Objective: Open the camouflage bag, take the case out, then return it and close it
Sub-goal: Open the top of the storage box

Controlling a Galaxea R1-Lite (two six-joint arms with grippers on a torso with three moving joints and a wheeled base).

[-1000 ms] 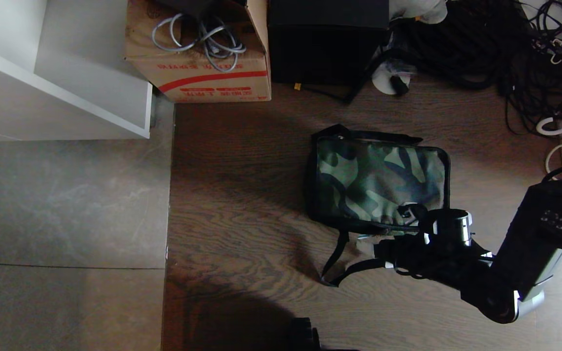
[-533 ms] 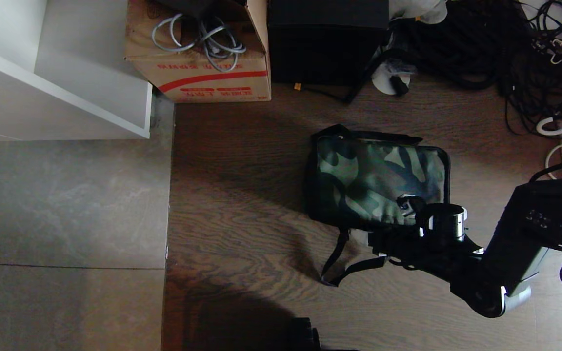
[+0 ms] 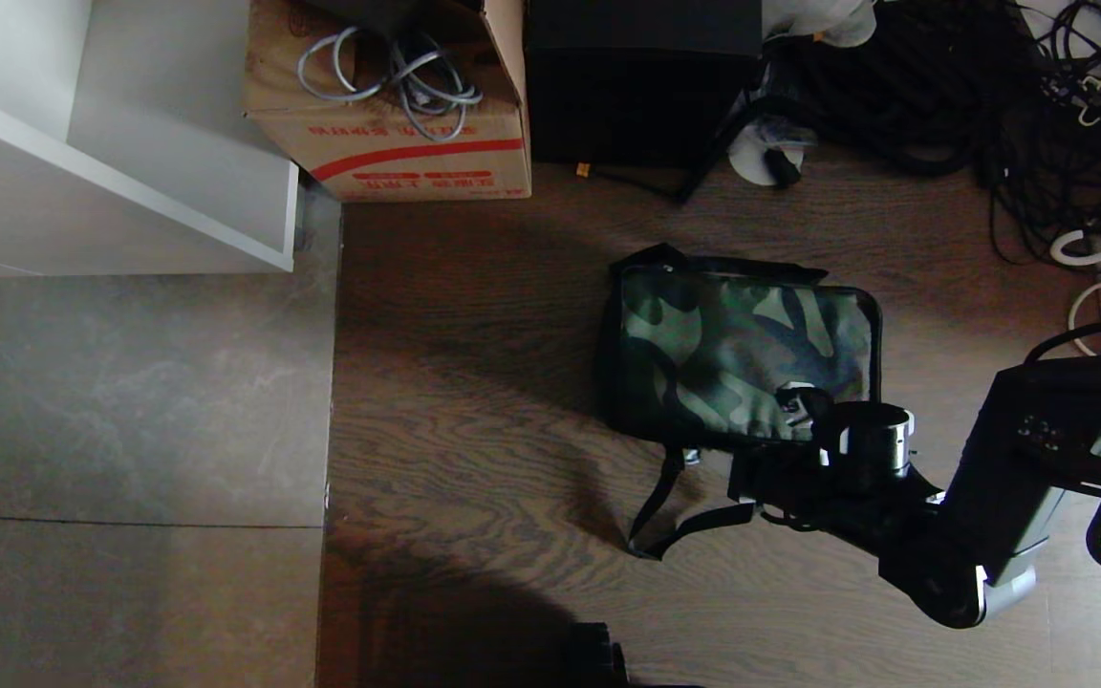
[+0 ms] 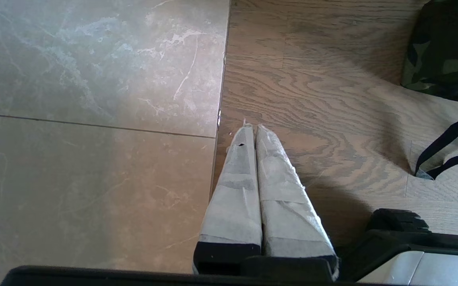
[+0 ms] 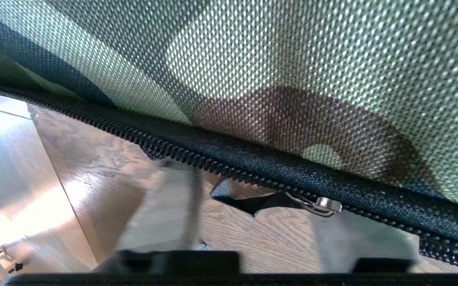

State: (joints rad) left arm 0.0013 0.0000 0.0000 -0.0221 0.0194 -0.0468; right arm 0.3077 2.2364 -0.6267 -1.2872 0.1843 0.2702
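Grey stone tile (image 3: 130, 420) covers the left of the floor, with a white cabinet (image 3: 101, 143) at the far left; the left gripper (image 4: 253, 131) hangs parked above the seam where tile meets wood, its taped fingers (image 4: 237, 190) pressed together on nothing. Brown wood-grain flooring (image 3: 474, 449) fills the middle and right. At the far edge, a cardboard box (image 3: 398, 134) with grey cables, then a tall plain black box (image 3: 641, 81) beside it. Right of centre, the camouflage bag (image 3: 732, 354) lies flat on the wood, zipped shut, its black webbing strap (image 3: 670, 506) trailing toward the near side. The right gripper (image 5: 253, 210) sits at the bag's near right edge, fingers either side of the metal zipper pull (image 5: 320, 204) below the black zipper (image 5: 229, 159); whether they pinch the pull cannot be told. A tangle of black cables (image 3: 1038, 105) lies at the far right.
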